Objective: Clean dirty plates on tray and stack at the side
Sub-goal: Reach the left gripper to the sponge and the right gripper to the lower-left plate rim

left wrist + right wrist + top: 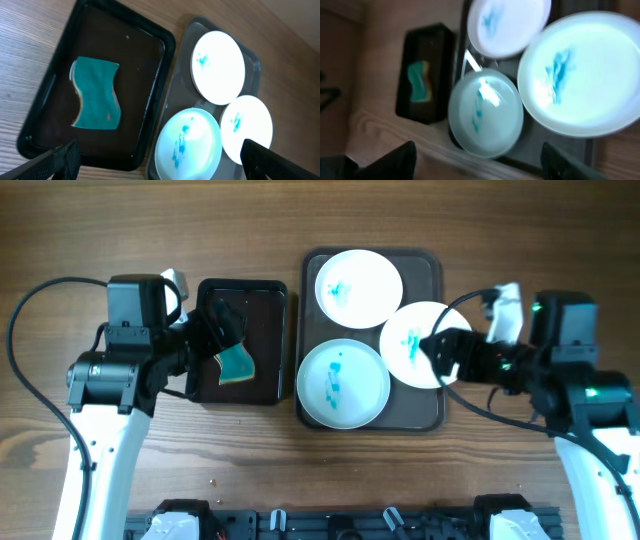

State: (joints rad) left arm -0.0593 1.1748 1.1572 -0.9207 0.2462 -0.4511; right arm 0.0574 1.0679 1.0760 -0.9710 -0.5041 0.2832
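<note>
The dark brown tray (412, 408) sat at the middle of the wooden table (250, 470) with all three dishes on it. The far plate (359, 287) lay toward the tray's far edge. The near plate (343, 383) lay at its near-left corner. The right plate (415, 340) lay between them on the right, its edge meeting the far plate's and reaching the tray's right rim. Each one carried blue-green smears near its centre, and none had been moved off to the side.

Just left of the tray, and almost touching it, stood a smaller glossy black tray (262, 330). A wavy-edged teal sponge (236, 365) lay flat in its near half.

The left gripper (222, 328) hung over the black tray, just on the far side of the sponge. Its jaws were spread as wide as they go, with nothing between them. In the left wrist view the two dark fingertips (50, 162) framed the sponge and the plates from above.

The right gripper (450, 352) was poised over the right-hand edge of the right plate. Its jaws were parted and clasped nothing. The right wrist view was blurred, so it could not be told whether a finger touched the plate's rim.
</note>
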